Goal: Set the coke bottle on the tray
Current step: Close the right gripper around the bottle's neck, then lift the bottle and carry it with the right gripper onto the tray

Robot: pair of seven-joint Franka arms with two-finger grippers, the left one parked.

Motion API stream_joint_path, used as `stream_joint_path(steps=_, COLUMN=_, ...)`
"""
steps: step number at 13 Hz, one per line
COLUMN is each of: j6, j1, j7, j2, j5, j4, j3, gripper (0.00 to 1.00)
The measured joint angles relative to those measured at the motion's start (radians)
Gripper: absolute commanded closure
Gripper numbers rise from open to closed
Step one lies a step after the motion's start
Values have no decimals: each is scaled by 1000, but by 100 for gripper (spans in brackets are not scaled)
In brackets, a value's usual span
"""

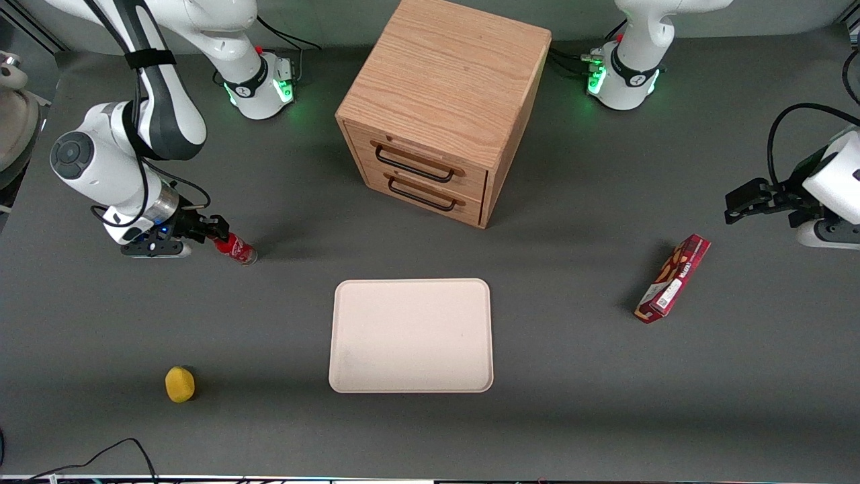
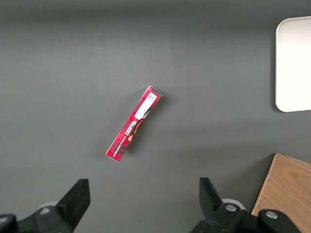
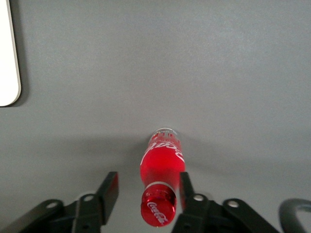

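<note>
Robot lab bench: grey matte surface (image 1: 571, 417), two white arm bases (image 1: 259, 87) with green status LEDs bolted on it, loose cables (image 1: 101, 457) at near edge, props scattered around.

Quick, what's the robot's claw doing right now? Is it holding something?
Gripper: open, its fingers on either side of the coke bottle near the cap end, one finger apart from it, not yet clamped.

Claw (image 1: 213, 233) around coke bottle (image 1: 236, 249) toward working arm's end, tray (image 1: 411, 335) nearer front camera
</note>
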Motion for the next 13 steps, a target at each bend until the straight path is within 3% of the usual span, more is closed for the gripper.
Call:
stream_joint_path(steps=2, j6=0, j1=-1, j7=0, j2=-1, j5=0, j4=-3, j3=-1, gripper=92)
stream_joint_path(steps=4, j6=0, j1=-1, j7=0, j2=-1, j5=5, j4=-4, j3=-1, gripper=100)
stream_joint_path(steps=9, j6=-7, j1=1, j7=0, j2=-1, j5=17, j4=2, j3=6, gripper=100)
stream_joint_path(steps=11, j6=-108, j1=2, j7=15, j2=1, j5=27, j4=77, j3=27, gripper=100)
stream_joint_path(steps=13, j6=-283, j1=6, j7=70, j2=25, j5=32, j4=255, j3=51, gripper=100)
